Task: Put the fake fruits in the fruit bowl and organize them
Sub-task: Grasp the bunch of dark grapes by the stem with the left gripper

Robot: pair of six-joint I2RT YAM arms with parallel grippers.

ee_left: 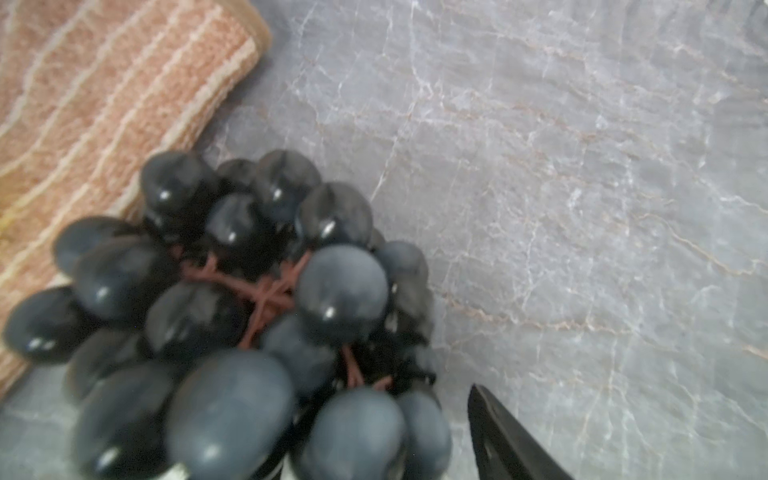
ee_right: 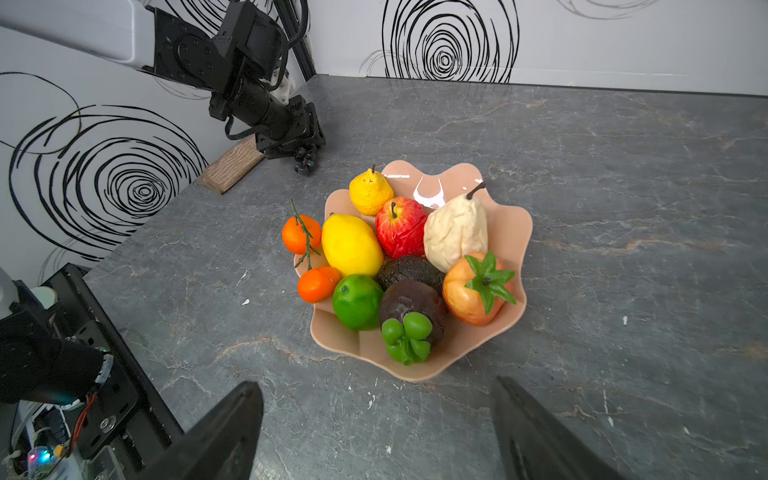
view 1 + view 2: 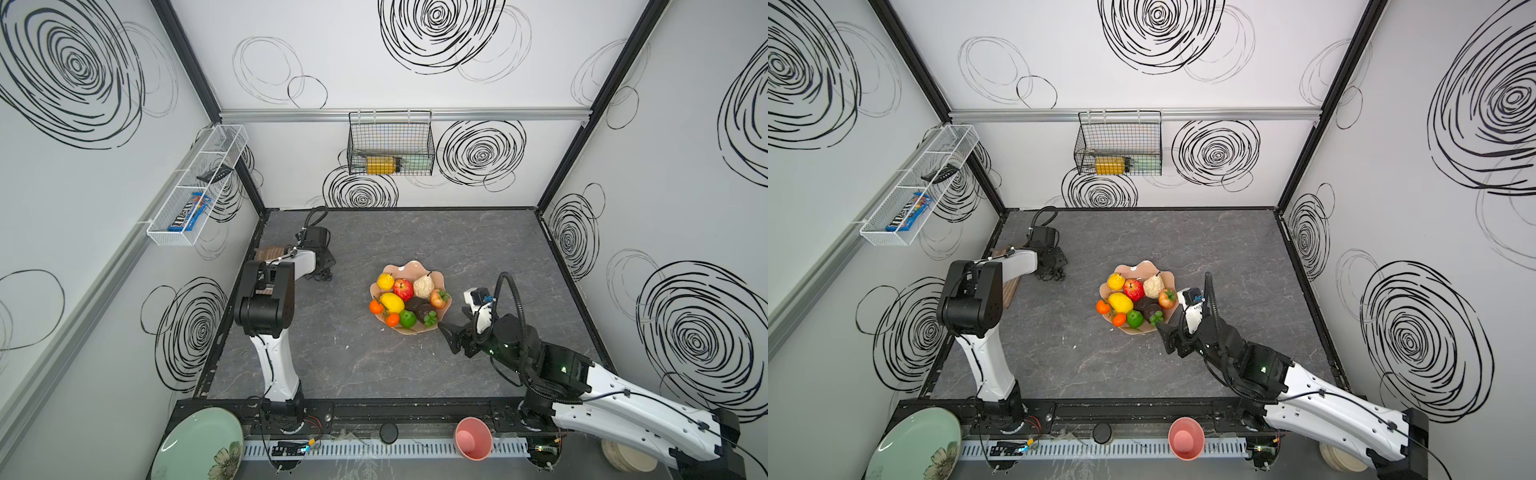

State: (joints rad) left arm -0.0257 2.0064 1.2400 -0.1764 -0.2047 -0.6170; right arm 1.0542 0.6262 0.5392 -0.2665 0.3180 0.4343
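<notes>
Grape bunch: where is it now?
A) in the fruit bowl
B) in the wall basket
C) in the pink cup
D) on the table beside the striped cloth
D: the grape bunch lies on the table beside the striped cloth, outside the fruit bowl.

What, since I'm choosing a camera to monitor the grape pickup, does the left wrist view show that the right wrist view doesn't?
Only the left wrist view: the grape bunch close up, with single berries and reddish stems, beside the striped brownish pad, and one jaw tip next to it. Only the right wrist view: the fruit bowl holding the lemon, apple, pear and other fruits, plus the left gripper at the grapes. Both: the bunch, the pad and the grey marbled tabletop.
</notes>
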